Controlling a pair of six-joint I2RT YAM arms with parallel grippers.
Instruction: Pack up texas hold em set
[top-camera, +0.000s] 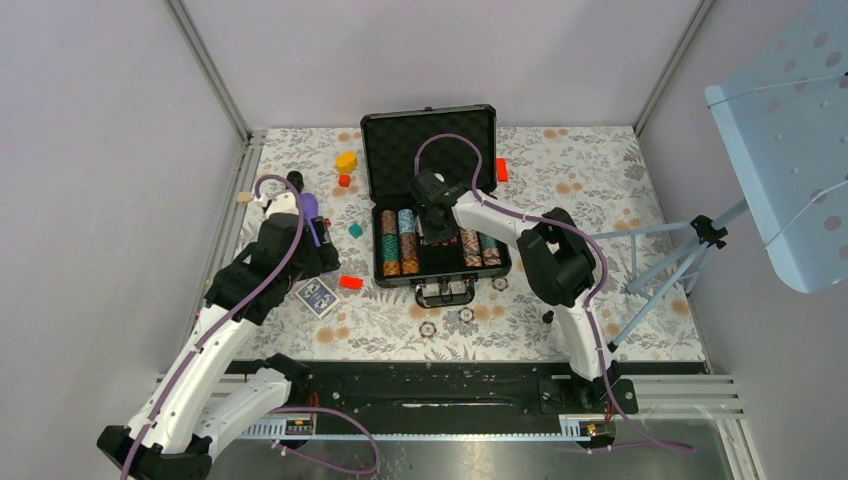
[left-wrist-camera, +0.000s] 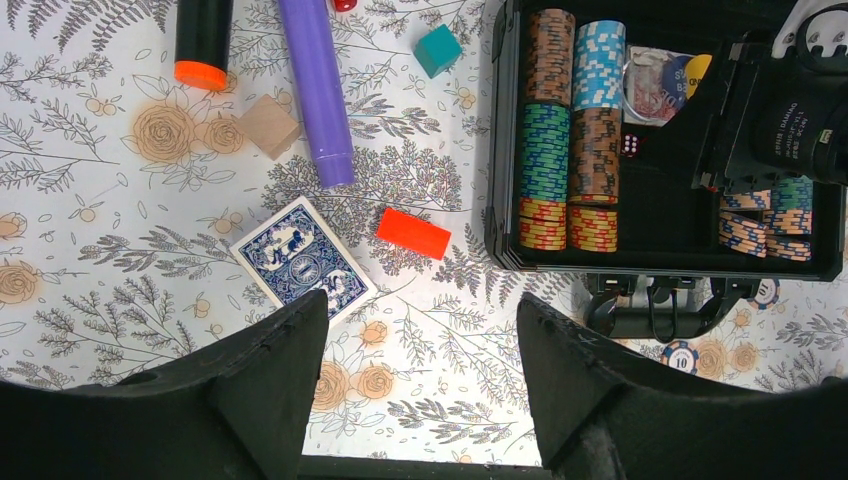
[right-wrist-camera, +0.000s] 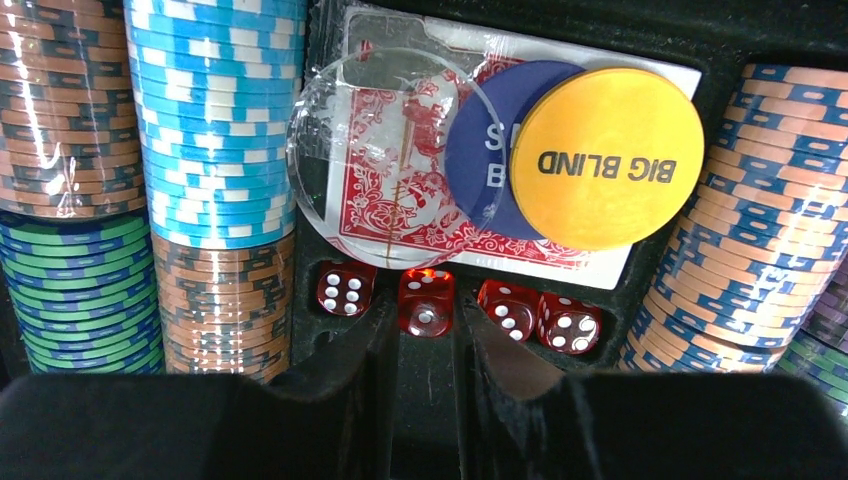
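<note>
The black case (top-camera: 430, 140) lies open at mid-table, its foam lid up, with rows of striped chips (top-camera: 398, 240) inside. My right gripper (top-camera: 437, 225) is down in the case's middle compartment. In the right wrist view it (right-wrist-camera: 428, 320) is shut on a red die (right-wrist-camera: 426, 300), with three more dice beside it. Behind the dice lie a red card deck (right-wrist-camera: 480, 240), a clear disc (right-wrist-camera: 340, 120), a blue button and a yellow BIG BLIND button (right-wrist-camera: 605, 155). My left gripper (left-wrist-camera: 420, 340) is open and empty, above the cloth just behind a blue card deck (left-wrist-camera: 300, 260).
Three loose chips (top-camera: 428, 328) lie in front of the case handle (left-wrist-camera: 650, 315). A purple cylinder (left-wrist-camera: 315, 90), an orange-tipped black marker (left-wrist-camera: 203, 40), and red (left-wrist-camera: 413, 232), teal (left-wrist-camera: 438, 50), wooden (left-wrist-camera: 268, 125) and yellow (top-camera: 346, 160) blocks lie left of it. A tripod (top-camera: 690, 250) stands right.
</note>
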